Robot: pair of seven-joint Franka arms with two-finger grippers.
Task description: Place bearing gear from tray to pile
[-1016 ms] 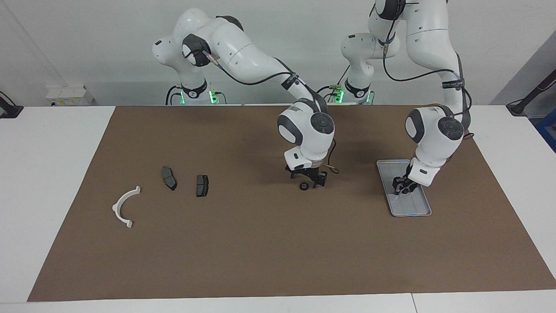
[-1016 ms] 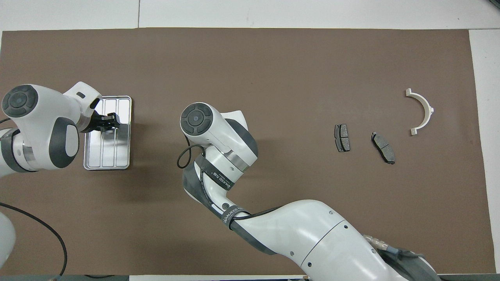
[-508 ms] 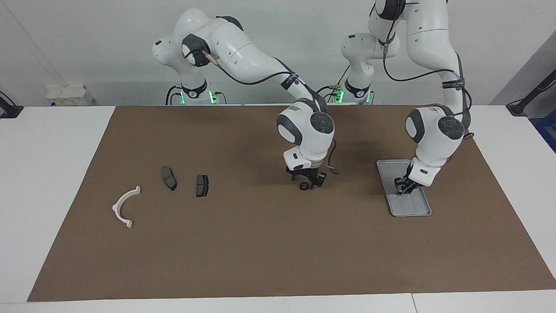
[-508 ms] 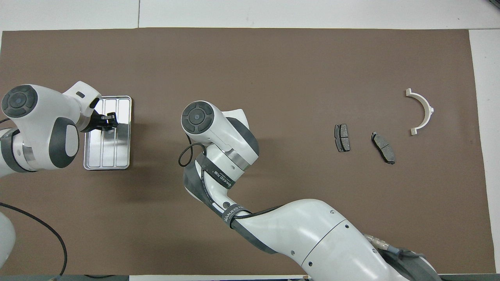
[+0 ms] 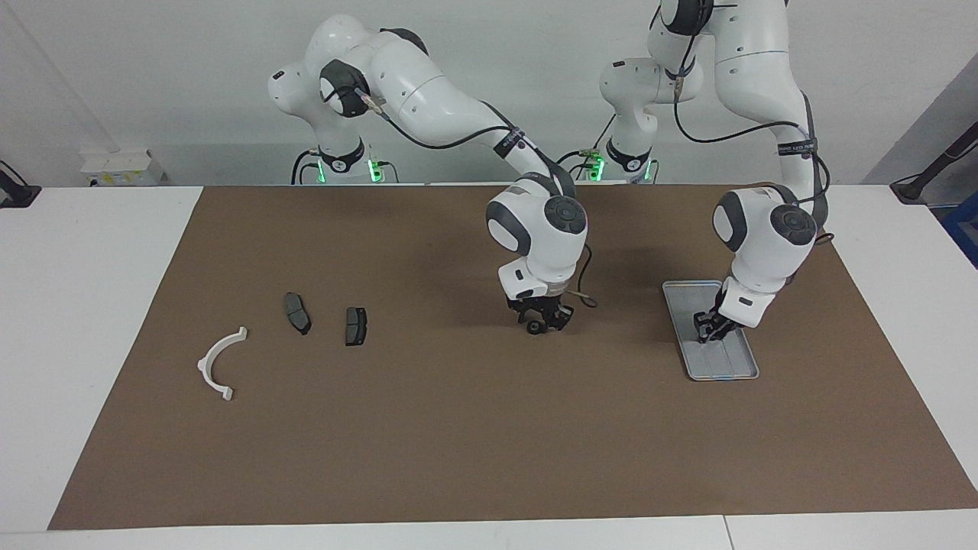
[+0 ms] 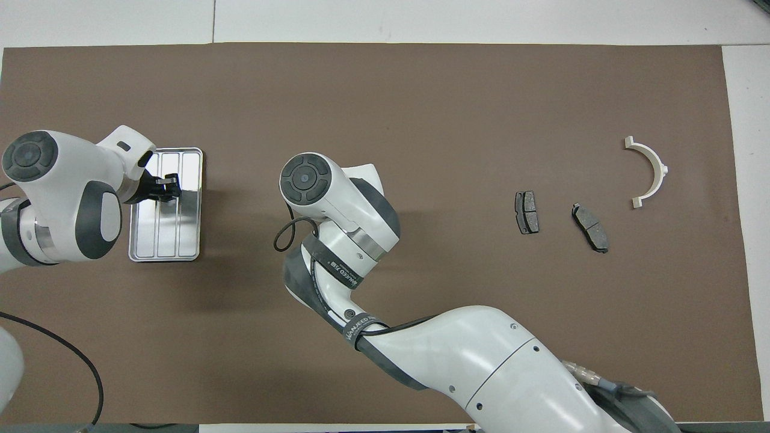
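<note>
The bearing gear point(image 5: 533, 328), a small black ring, sits low at the brown mat mid-table, between the tray and the pile. My right gripper point(image 5: 544, 325) is down on it, closing around the gear; the right wrist hides both in the overhead view. The silver tray point(image 5: 730, 368) point(image 6: 180, 240) lies toward the left arm's end. My left gripper point(image 5: 707, 330) point(image 6: 173, 185) hangs low over the tray. The pile lies toward the right arm's end: a white half-ring bracket point(image 5: 205, 365) point(image 6: 656, 168) and two dark brake pads point(image 5: 296, 313) point(image 5: 355, 326) point(image 6: 527, 212).
The brown mat point(image 5: 458, 443) covers most of the white table. A loose black cable loop point(image 5: 587, 294) hangs at the right wrist. Bare mat stretches between the gear and the brake pads.
The right gripper's fingers are closing in around the bearing gear, which had lain beside its open jaws. The left gripper has narrowed its jaws over the tray.
</note>
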